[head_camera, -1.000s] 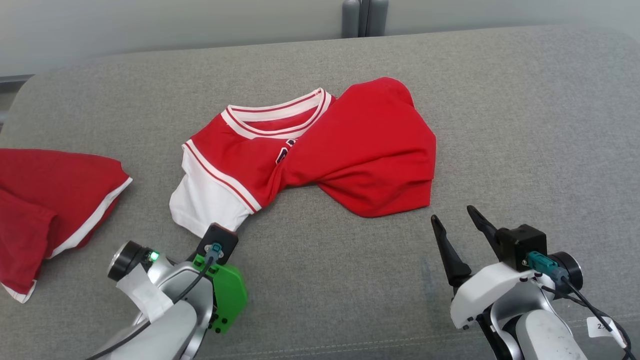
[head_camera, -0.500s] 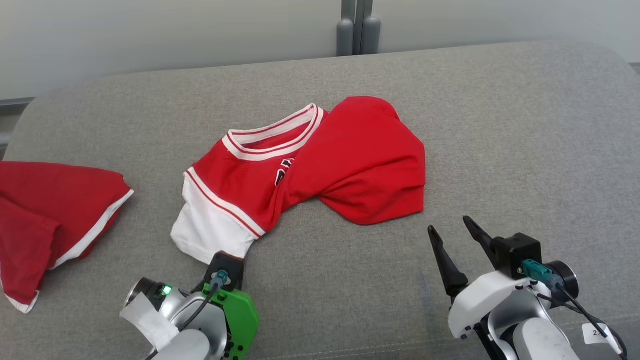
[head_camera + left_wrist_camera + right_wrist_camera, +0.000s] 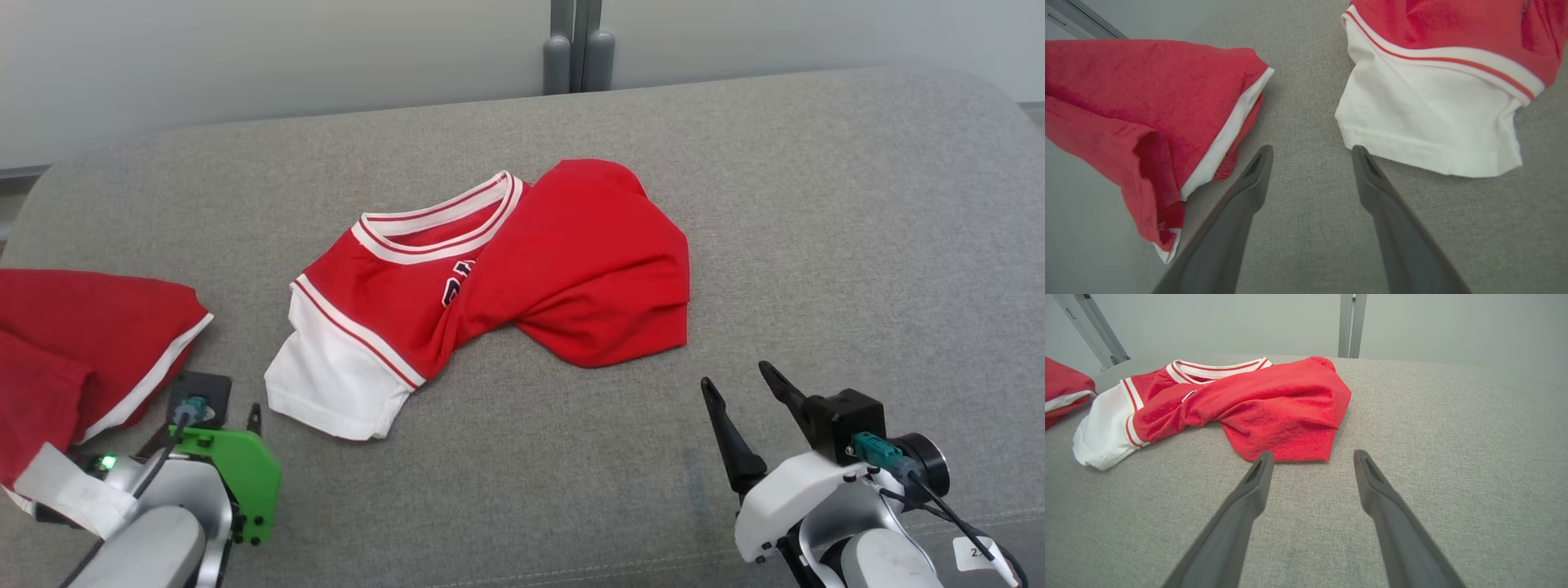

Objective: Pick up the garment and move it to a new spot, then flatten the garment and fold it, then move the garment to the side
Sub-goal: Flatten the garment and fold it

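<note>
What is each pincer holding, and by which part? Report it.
Nothing is held. The left pincer stands open just off the white sleeve of the jersey; the right pincer stands open short of its red hem.

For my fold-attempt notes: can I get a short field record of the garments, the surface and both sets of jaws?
surface: grey woven fabric pad
main garment: red jersey with white sleeve and striped collar, twisted mid-body, not flat
second garment: red cloth with white trim, at the pad's left
left jaws: open, empty, over bare pad between the garments
right jaws: open, empty, near the jersey's red hem
</note>
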### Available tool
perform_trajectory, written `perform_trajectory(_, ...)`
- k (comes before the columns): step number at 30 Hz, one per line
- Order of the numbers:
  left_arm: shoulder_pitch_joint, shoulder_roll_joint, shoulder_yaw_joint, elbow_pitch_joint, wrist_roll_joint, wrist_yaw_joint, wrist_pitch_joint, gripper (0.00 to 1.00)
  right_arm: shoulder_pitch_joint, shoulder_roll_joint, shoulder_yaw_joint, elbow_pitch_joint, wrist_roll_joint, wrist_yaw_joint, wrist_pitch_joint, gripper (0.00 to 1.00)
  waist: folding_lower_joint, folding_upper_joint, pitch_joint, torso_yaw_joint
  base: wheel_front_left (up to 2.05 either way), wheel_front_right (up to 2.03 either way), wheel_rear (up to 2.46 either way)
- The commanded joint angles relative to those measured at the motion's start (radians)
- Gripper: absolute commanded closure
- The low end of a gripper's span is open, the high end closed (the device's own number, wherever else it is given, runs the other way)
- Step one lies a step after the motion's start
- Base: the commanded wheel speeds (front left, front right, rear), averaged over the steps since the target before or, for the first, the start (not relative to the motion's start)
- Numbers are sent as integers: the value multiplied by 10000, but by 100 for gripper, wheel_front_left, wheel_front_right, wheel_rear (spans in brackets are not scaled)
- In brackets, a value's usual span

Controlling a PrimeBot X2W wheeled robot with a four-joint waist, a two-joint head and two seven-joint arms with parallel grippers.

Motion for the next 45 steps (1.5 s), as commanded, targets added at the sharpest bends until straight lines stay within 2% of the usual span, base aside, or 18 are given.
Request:
perform_trajectory(1,-262,141,55,39,19,-2,20,0,13,-18,-1,-79,-64,1,46,0,0,0,137,-24,0,0,0)
perform_trajectory(6,-858,309,-78,571,269,-261,300,0,-229,-20,71,-360,-247,1,164,0,0,0,586,-180,0,0,0)
perform_trajectory(17,-1914,-130,-304,1549,-148,-1359,940,0,-489,-18,46,-667,-357,1,272,0,0,0,1394,-464,0,0,0)
perform_trajectory(24,-2061,-433,-285,2078,-341,-1633,771,0,-590,-18,86,-602,-266,1,205,0,0,0,1546,-524,0,0,0)
perform_trajectory(25,-2087,-474,-290,2183,-357,-1681,764,3,-606,-20,96,-596,-267,1,204,0,0,0,1559,-528,0,0,0)
perform_trajectory(26,-2132,-518,-289,2265,-402,-1724,726,32,-618,-18,104,-596,-271,1,207,0,0,0,1575,-530,0,0,0)
perform_trajectory(27,-2167,-575,-275,2335,-471,-1815,698,54,-635,-18,112,-594,-274,1,208,0,0,0,1592,-533,0,0,0)
perform_trajectory(28,-2210,-633,-271,2422,-509,-1871,694,84,-659,-18,120,-590,-279,1,209,0,0,0,1607,-533,0,0,0)
perform_trajectory(29,-2240,-690,-288,2522,-567,-1934,745,100,-688,-18,126,-588,-288,1,211,0,0,0,1616,-533,0,0,0)
perform_trajectory(36,-2190,-933,-259,3009,-834,-2068,788,100,-691,-18,104,-560,-289,1,223,0,0,0,1606,-465,0,0,0)
perform_trajectory(45,-1817,-725,151,2551,-733,-987,38,100,-505,-20,-29,-494,-225,1,181,0,0,0,1261,-41,0,0,0)
